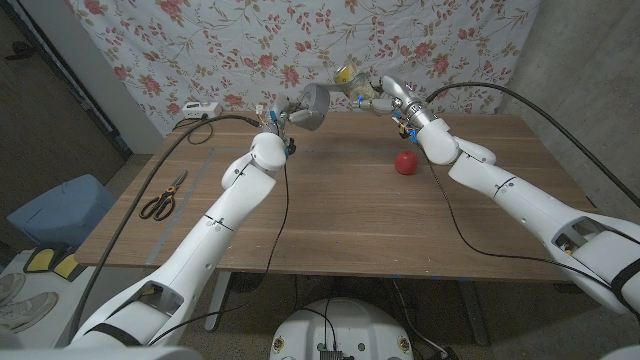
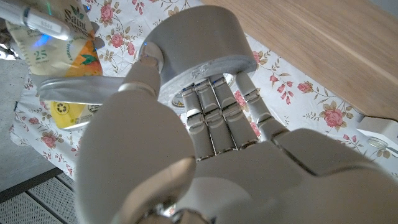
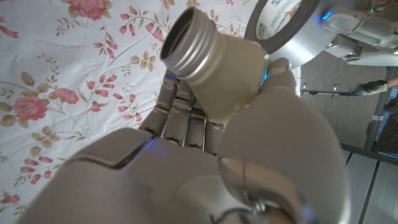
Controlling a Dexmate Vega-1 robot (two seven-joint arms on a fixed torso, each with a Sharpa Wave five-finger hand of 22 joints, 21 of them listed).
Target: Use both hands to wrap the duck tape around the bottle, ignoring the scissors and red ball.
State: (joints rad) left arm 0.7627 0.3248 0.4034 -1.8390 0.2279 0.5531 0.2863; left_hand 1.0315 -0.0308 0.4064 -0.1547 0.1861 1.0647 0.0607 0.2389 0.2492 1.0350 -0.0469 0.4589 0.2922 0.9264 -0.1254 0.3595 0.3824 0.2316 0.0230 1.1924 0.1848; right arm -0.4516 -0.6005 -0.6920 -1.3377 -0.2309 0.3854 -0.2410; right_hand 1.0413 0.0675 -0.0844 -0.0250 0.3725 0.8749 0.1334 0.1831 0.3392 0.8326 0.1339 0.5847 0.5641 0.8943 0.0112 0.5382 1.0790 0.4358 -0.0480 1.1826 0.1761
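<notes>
Black-handled scissors (image 1: 163,200): near left of the wooden table (image 1: 330,220), handles toward the robot. Not for use.

Small round red ball (image 1: 405,162): right of middle, beneath the right forearm. Not for use.

Left hand (image 1: 285,116): raised over the far table edge, fingers closed round the grey roll of duck tape (image 1: 314,107). In the left wrist view the roll (image 2: 199,43) sits at the fingertips, thumb on its rim, and a grey strip of tape (image 2: 68,88) runs from it to the bottle's label (image 2: 59,56).

Right hand (image 1: 390,96): raised just right of the roll, grasping the clear plastic bottle with yellow label (image 1: 352,82). The right wrist view shows its open threaded neck (image 3: 196,40) jutting past the fingers.

Governing relation: bottle lies just right of the roll, apparently joined to it by the strip. Its long axis seems tilted and across the strip, though the head view is too small to fix which way the neck points. Judged: winding needs the roll carried around that axis.
</notes>
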